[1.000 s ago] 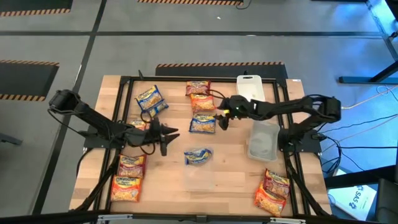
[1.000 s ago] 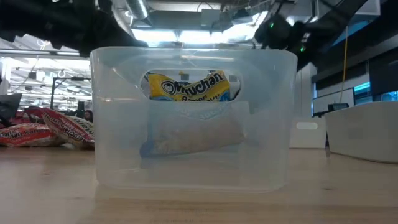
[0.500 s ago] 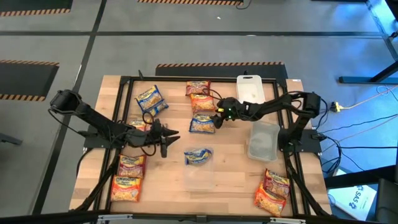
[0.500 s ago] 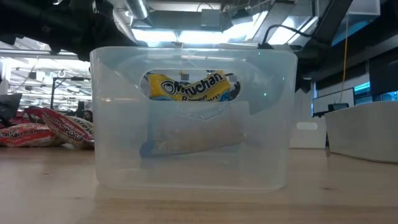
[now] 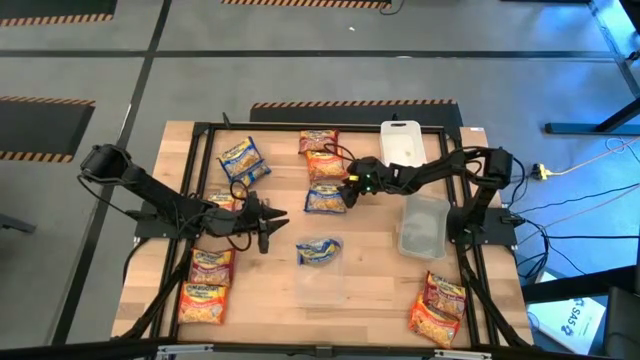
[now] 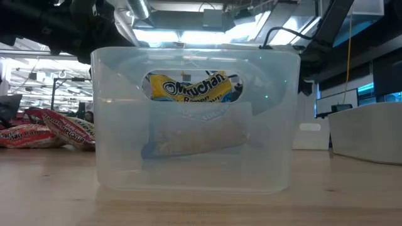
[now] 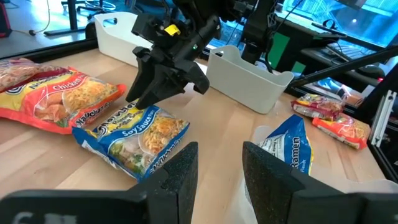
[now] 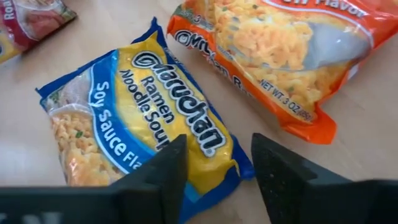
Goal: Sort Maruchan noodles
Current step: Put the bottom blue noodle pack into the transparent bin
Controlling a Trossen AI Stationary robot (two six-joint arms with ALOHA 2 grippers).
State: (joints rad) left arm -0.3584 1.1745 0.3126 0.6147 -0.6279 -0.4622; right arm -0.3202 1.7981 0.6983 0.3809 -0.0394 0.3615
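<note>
- Since a second ago, the right arm has pulled its elbow in and moved the right gripper (image 5: pixel 350 188) slightly toward the blue packet (image 5: pixel 325 199); in the last half second it barely shifts.
- The left gripper (image 5: pixel 268 219) and all packets remain where they were.
- Right gripper: jaws released, hovering just above the blue packet's edge, holding nothing.
- Left gripper: jaws released, empty, near table centre.
- Blue packet: flat, blue-and-yellow, printed "Soy Sauce Flavor" (image 8: pixel 137 124); it lies just beside an orange packet (image 8: pixel 280 56).
- A second blue packet (image 5: pixel 318 250) sits inside the clear bin (image 6: pixel 107 125).
</note>
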